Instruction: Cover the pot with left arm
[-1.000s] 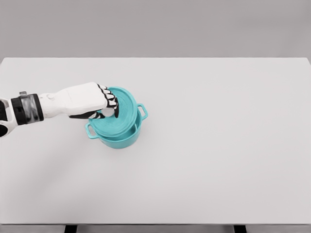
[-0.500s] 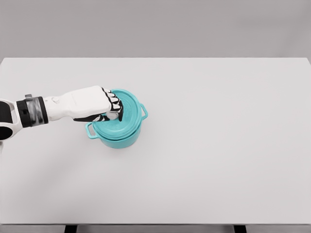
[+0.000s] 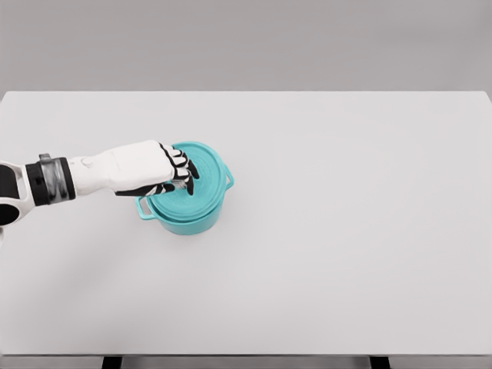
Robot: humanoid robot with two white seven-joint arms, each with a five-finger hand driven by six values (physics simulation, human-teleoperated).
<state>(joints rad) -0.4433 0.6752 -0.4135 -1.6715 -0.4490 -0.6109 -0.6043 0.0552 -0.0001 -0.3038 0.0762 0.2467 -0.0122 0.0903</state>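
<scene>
Teal lid seated on matching two-handled pot, left robot hand letting go of lid

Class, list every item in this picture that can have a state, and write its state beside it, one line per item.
pot: upright on the table, covered by the lid
lid: sitting on the pot, roughly level
left robot hand: fingers opening over the lid's top
table: bare white surface bearing the pot

You see a teal pot with matching teal lid, a white robot hand with black joints, and a plain white counter.
</scene>
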